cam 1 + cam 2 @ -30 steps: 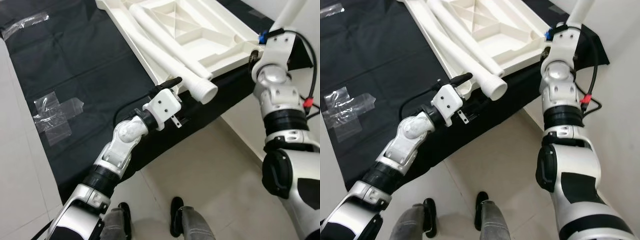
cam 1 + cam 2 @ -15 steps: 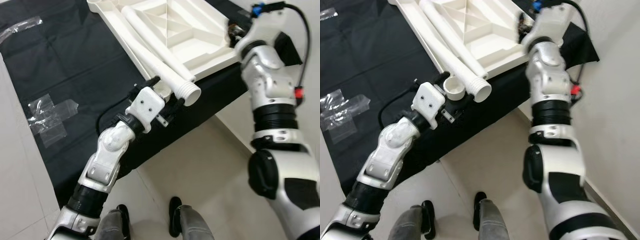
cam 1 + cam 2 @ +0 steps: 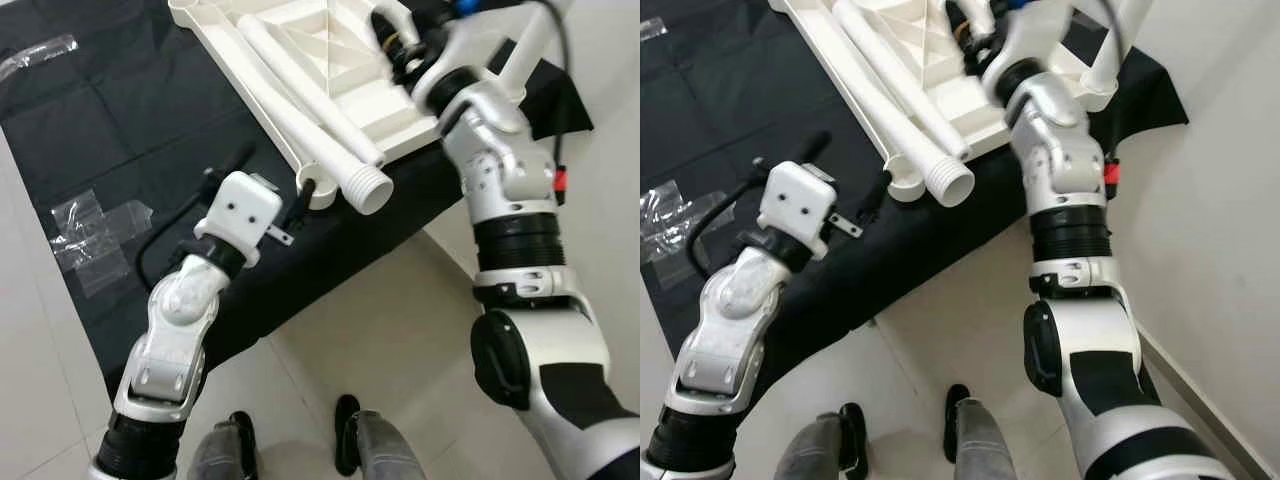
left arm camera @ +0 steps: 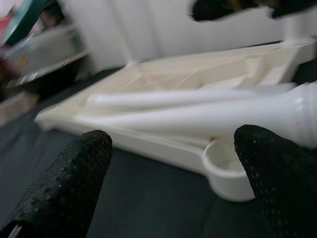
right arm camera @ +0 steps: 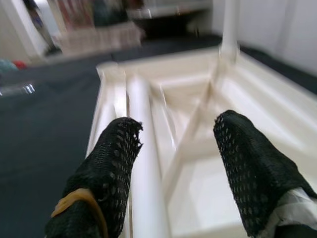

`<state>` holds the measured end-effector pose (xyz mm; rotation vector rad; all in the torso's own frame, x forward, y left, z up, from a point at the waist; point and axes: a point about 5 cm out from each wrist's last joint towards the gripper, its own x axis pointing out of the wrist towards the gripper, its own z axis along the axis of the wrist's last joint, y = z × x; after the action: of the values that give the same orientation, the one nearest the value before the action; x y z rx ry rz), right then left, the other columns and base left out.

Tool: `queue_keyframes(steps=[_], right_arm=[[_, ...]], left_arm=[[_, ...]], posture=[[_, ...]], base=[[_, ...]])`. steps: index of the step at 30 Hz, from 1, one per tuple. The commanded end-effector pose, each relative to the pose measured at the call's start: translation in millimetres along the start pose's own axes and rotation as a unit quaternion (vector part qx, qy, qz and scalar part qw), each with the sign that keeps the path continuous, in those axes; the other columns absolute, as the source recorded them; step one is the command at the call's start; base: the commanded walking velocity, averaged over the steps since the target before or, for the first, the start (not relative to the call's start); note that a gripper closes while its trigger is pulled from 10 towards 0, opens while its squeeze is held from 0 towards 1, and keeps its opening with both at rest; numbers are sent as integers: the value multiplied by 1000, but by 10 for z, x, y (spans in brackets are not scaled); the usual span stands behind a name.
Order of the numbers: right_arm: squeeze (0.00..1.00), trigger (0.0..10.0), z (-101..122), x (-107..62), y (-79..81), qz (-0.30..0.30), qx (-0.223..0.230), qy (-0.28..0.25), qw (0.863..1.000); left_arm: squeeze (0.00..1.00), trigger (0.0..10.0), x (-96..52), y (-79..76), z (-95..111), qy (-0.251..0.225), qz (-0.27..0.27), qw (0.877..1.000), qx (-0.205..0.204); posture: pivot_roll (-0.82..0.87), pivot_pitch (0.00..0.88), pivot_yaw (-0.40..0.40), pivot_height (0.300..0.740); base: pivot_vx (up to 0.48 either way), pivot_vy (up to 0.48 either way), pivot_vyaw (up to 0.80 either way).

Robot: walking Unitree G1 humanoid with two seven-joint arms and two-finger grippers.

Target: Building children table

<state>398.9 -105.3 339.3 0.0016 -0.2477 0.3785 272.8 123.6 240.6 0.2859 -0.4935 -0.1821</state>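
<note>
Left hand [image 4: 171,163] wide open near tabletop [image 3: 385,95] corner socket, frame centre; right hand [image 5: 181,163] wide open above leg tubes [image 3: 310,110].

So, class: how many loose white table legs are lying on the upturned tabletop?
2: one long leg with its threaded end overhanging the near corner, another alongside it, further in. More may be hidden.

Both end effectors [image 4: 171,163] [image 5: 181,168] extended forward, fingers spread.
</note>
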Motion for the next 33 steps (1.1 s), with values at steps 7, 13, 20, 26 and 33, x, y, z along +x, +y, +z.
queue_keyframes(steps=[7, 13, 20, 26, 33], right_arm=[[0, 10000, -8, 131, 273, 21, 17, -31, 999], [0, 10000, -92, 265, 495, 25, -64, 0, 998], [0, 10000, -276, 326, 683, 49, -50, 62, 996], [0, 10000, -405, 336, 768, 55, -29, 94, 994], [0, 10000, -559, 334, 909, 57, -40, 153, 986]], left_arm=[[0, 10000, -323, 6, -217, 88, 52, 994, -37], [0, 10000, -480, -72, -230, 122, 63, 989, -54], [0, 10000, -544, -178, -199, 140, 59, 986, -73], [0, 10000, -617, -261, -168, 151, 55, 983, -86], [0, 10000, -693, -332, -96, 167, 50, 980, -100]], posture=[[29, 236, -98, 740], [23, 240, -116, 740], [24, 250, -127, 740], [23, 269, -137, 740], [13, 322, -149, 740]], base=[[0, 0, 0], [0, 0, 283], [0, 0, 164], [0, 0, 0], [0, 0, 0]])
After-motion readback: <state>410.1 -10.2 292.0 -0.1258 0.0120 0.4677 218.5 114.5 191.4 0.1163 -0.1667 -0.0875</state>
